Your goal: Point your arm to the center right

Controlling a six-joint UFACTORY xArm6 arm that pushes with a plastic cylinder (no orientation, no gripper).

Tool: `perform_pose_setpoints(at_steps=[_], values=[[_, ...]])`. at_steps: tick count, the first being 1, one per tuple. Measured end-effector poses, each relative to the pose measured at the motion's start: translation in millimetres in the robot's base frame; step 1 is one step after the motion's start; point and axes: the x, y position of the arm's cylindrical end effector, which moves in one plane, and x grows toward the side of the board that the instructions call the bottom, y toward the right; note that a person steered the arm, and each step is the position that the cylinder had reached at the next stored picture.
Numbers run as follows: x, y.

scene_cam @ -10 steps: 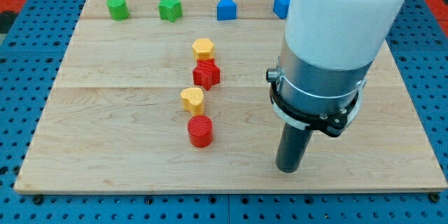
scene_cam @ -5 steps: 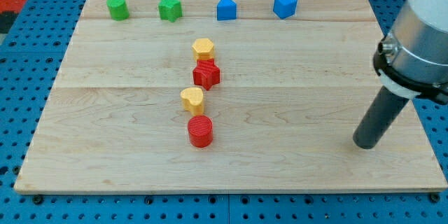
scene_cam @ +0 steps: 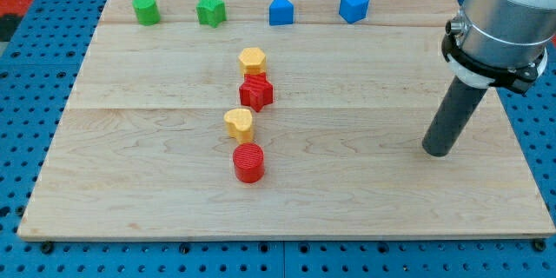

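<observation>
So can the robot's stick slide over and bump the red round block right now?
Probably yes. My tip sits far to the view's right of the red cylinder, with only bare board between them at about that height, so nothing blocks a slide leftward.

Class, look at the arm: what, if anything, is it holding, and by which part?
Nothing. My tip rests on bare board at the view's right, far from the red cylinder.

8 blocks sit on my bench [scene_cam: 156,200]: 2 green, 2 blue, 2 yellow and 2 red. The greens are 1 cylinder [scene_cam: 145,9] and 1 star [scene_cam: 210,9]; the blues, 1 house-shaped block [scene_cam: 280,9] and 1 cube [scene_cam: 354,5]; the yellows, 1 hexagon [scene_cam: 252,59] and 1 heart [scene_cam: 238,124]; the reds, 1 star [scene_cam: 256,91] and 1 cylinder [scene_cam: 248,162].
</observation>
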Motion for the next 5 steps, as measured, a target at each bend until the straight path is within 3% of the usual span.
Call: perform_pose_setpoints(at_steps=[5], values=[[12,0]])
